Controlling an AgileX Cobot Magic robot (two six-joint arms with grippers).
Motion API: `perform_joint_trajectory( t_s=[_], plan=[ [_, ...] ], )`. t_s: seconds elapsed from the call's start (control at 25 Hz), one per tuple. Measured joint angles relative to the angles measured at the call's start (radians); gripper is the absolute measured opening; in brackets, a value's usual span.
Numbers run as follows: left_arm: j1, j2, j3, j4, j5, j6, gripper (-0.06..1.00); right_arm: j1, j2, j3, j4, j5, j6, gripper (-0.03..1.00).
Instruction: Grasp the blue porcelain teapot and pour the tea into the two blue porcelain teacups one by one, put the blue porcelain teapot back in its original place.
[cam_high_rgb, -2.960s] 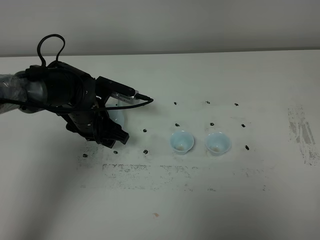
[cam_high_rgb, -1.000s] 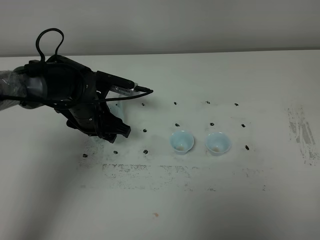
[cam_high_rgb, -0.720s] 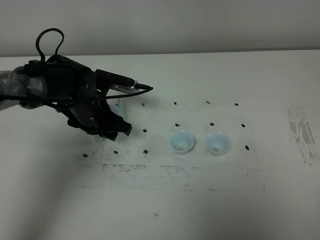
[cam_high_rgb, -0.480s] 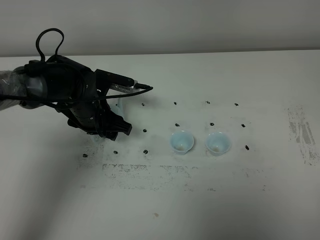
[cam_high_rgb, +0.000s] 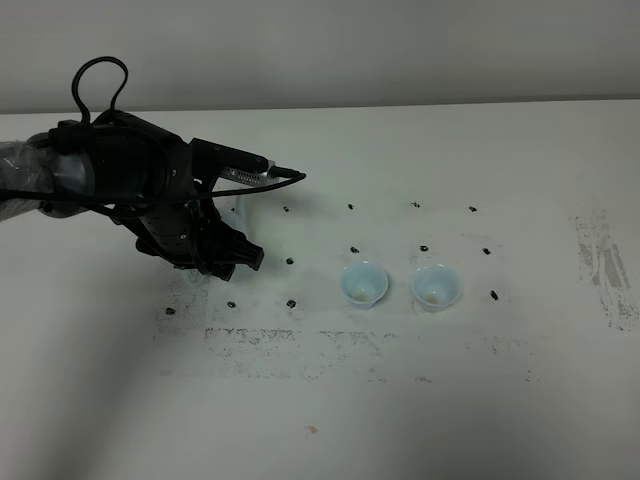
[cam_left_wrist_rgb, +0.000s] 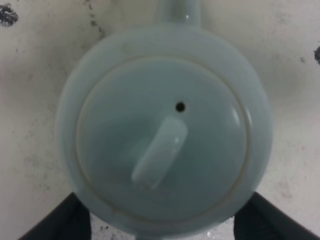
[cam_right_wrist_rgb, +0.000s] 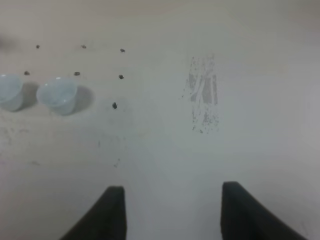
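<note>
The blue porcelain teapot (cam_left_wrist_rgb: 165, 135) fills the left wrist view, with its lid knob up and its spout pointing away from the gripper. My left gripper (cam_left_wrist_rgb: 162, 200) straddles its rear, one dark finger (cam_left_wrist_rgb: 70, 220) pressed against each side of the body. From the high camera the left gripper (cam_high_rgb: 232, 252) and arm cover the teapot (cam_high_rgb: 239, 208) except for a pale sliver. The two blue porcelain teacups (cam_high_rgb: 363, 284) (cam_high_rgb: 436, 287) stand upright side by side to the right of it. My right gripper (cam_right_wrist_rgb: 170, 187) hangs open over bare table, with the teacups (cam_right_wrist_rgb: 57, 95) well off to one side.
The white table (cam_high_rgb: 400, 400) carries small black marks around the cups and scuffed grey patches (cam_high_rgb: 605, 265) at the right. A black cable loop (cam_high_rgb: 100, 90) rises above the left arm. The right arm is outside the high view.
Since three seconds ago the left arm has shifted slightly up and back in the high view, covering more of the teapot. Over the last second it has barely moved. The cups have stayed put.
</note>
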Motion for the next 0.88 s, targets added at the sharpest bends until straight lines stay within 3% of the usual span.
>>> perform_joint_trajectory(
  t_s=[0.4, 0.88],
  plan=[
    [0.000, 0.000, 0.000, 0.000, 0.012, 0.000, 0.39, 0.000, 0.000, 0.000, 0.000, 0.000, 0.000, 0.42],
    [0.000, 0.000, 0.000, 0.002, 0.018, 0.000, 0.37, 0.000, 0.000, 0.000, 0.000, 0.000, 0.000, 0.42]
  ],
)
